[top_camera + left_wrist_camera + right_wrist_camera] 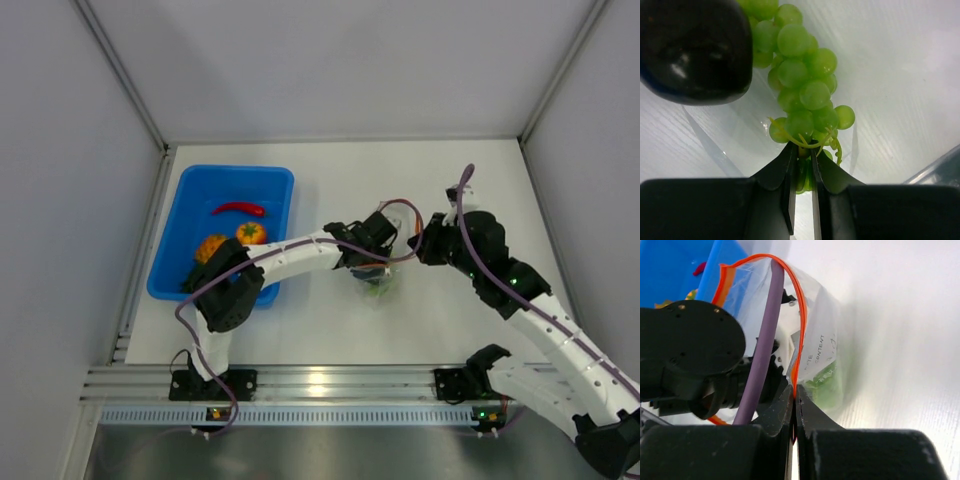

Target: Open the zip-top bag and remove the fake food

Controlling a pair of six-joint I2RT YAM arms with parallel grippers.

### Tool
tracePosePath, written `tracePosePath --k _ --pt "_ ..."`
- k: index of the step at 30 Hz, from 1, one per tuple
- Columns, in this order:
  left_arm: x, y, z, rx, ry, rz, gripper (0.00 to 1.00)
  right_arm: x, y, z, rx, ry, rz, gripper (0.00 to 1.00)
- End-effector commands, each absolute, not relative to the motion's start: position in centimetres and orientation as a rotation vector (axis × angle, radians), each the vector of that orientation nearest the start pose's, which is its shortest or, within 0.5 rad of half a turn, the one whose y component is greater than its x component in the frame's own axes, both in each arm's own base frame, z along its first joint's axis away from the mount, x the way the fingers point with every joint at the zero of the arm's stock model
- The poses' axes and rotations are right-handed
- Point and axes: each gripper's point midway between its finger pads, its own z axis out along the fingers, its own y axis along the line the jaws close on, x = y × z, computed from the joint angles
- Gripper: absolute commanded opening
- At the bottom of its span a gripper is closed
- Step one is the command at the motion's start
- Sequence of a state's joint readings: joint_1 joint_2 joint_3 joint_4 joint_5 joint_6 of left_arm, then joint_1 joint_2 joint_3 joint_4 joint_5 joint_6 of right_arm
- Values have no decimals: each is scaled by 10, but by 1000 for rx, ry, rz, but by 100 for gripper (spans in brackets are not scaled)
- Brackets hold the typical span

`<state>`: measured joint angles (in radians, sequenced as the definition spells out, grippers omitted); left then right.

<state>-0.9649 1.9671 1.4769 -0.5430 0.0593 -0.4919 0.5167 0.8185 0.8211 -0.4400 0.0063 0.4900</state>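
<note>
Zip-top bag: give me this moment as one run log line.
left gripper: inside zip-top bag, shut on green grape bunch | right gripper: shut on bag rim | dark piece: beside grapes | blue tray: chili, orange pieces

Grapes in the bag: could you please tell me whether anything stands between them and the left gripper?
Nothing visible does. The left gripper pinches the grapes by their stem inside the bag. The dark piece lies beside the bunch, not between. The right gripper pinches the bag's rim.

Top view overhead, looking down; 2 wrist views close-up, all sharing zip-top bag [817, 325]
</note>
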Motion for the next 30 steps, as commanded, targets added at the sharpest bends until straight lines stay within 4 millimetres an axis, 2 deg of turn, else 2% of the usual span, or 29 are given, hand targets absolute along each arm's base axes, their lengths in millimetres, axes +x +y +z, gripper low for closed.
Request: tracePosePath --k 1,8,13,17,23,28,30 --pt "236 -406 101 701 2533 -619 0 259 157 250 -65 2017 549 0" --pt "225 -409 104 762 2508 -625 0 273 151 261 -86 2008 460 0" --pt "226 -409 117 757 2459 -615 0 280 150 245 -137 2083 392 0" --pt "229 -407 135 734 2405 -608 0 281 146 233 -167 2134 342 0" --pt "233 -409 158 715 2340 -630 0 281 150 216 -192 2182 341 0" --pt "238 -410 170 701 2307 -626 0 282 148 213 -184 2185 329 0" --pt "238 -411 174 701 2298 -634 0 285 141 209 -163 2191 276 0"
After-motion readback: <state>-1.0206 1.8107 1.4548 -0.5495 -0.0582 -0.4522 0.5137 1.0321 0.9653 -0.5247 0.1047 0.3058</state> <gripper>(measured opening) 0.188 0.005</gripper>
